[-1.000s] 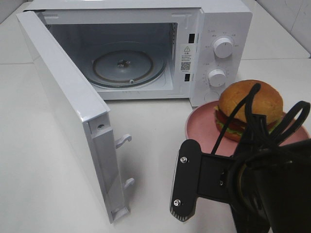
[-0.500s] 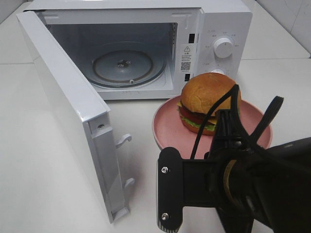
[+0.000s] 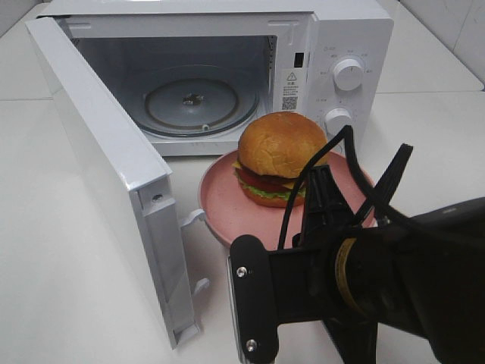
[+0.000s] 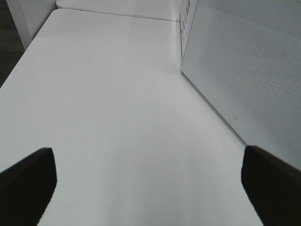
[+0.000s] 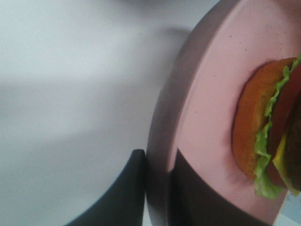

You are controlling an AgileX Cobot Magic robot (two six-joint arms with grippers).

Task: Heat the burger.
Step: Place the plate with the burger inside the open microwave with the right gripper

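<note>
The right gripper (image 5: 157,193) is clamped on the near rim of the plate (image 3: 221,203), with one finger on its inner face and the other on its underside. The plate juts out ahead of the jaws and looks to be held well above the table (image 3: 68,288). The burger (image 3: 279,155) sits on the plate beyond the fingertips, apart from them and upright. Straight ahead of this gripper stands the microwave (image 3: 333,30). Its door (image 3: 106,167) is swung wide off to the gripper's left, and its turntable (image 3: 201,102) lies bare past the plate's far edge. The left gripper (image 4: 150,188) has its jaws spread wide with nothing between them, and the door's outer face is ahead and to one side of it.

The step in hand appears to be carrying the loaded plate to the cavity, since the burger is not yet inside. The next move probably calls for keeping the plate level, pushing it forward through the opening clear of the sill and the door edge, lowering it onto the turntable and only then letting go
</note>
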